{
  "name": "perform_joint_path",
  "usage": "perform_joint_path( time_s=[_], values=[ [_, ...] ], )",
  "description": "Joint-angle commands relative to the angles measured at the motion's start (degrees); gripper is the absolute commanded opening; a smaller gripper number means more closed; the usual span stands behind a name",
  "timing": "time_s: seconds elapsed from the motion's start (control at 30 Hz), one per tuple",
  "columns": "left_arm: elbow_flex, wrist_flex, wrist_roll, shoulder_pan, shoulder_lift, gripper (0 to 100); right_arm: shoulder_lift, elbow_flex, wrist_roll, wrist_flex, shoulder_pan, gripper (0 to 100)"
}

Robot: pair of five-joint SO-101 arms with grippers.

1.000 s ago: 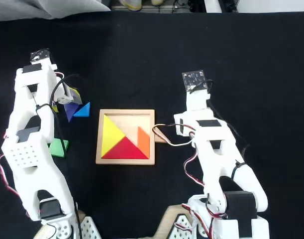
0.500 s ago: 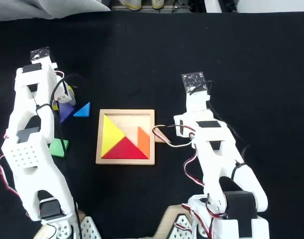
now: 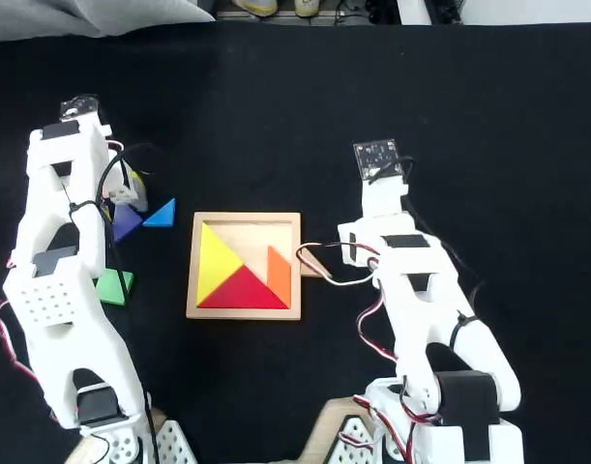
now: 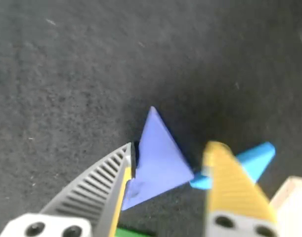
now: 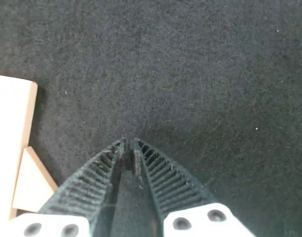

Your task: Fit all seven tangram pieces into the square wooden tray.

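Observation:
The square wooden tray (image 3: 244, 218) lies mid-table and holds a yellow triangle (image 3: 218, 261), a red triangle (image 3: 243, 290) and an orange parallelogram (image 3: 279, 273). Left of it lie a purple triangle (image 3: 126, 224), a blue triangle (image 3: 162, 214) and a green piece (image 3: 115, 286). My left gripper (image 4: 172, 148) is open low over the purple triangle (image 4: 158, 158), one finger against its edge, the yellow finger (image 4: 230, 182) just beside its corner, the blue triangle (image 4: 254, 154) behind. My right gripper (image 5: 127, 148) is shut and empty beside the tray (image 5: 10, 123), near a pale wooden triangle (image 5: 32, 182).
The pale wooden triangle (image 3: 311, 261) rests against the tray's right side under the right arm's cables. The tray's corner (image 4: 295, 197) shows close to the left gripper. Black cloth covers the table; grey fabric (image 3: 92, 14) lies at the far left edge.
The left gripper has shifted slightly left and back, and the purple triangle has slid left with it, away from the blue one. The right arm has not moved.

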State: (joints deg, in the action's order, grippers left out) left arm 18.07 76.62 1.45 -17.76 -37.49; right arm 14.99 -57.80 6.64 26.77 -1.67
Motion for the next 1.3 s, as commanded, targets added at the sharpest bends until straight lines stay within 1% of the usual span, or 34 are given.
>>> perform_joint_path(
  time_s=[0.0,0.1,0.2,0.33,0.4,0.5,0.63,0.83,1.03,1.1,1.27],
  values=[
    [5.05,4.13,-9.49,0.40,0.79,32,3.03,0.40,0.62,-1.05,0.62,1.5],
    [3.21,4.04,-13.10,-0.84,0.70,29,3.03,0.40,0.62,-1.05,0.62,1.5],
    [-1.71,1.67,-15.38,-1.01,0.97,29,3.03,0.40,0.62,-1.05,0.62,1.5],
    [-5.93,-3.43,-15.56,-1.27,1.49,28,3.03,0.40,0.62,-1.05,0.62,1.5],
    [-5.93,-3.96,-15.56,-1.36,1.49,28,3.03,0.40,0.62,-1.05,0.62,1.5],
    [-5.23,-4.04,-15.56,-1.19,1.49,28,3.03,0.40,0.62,-1.05,0.62,1.5],
    [-1.36,-3.96,-15.47,-1.98,0.70,28,3.03,0.40,0.62,-1.05,0.62,1.5],
    [-2.33,-3.96,-15.47,-1.98,0.70,28,3.03,0.40,0.62,-1.05,0.62,1.5],
    [-2.68,-3.60,-15.74,-1.98,0.70,17,3.03,0.40,0.62,-1.05,0.62,1.5],
    [-3.03,-3.34,-15.65,-1.54,0.79,18,3.03,0.40,0.62,-1.05,0.62,1.5],
    [-1.89,0.53,-15.56,0.04,1.49,18,3.03,0.40,0.62,-1.05,0.62,1.5]
  ],
)
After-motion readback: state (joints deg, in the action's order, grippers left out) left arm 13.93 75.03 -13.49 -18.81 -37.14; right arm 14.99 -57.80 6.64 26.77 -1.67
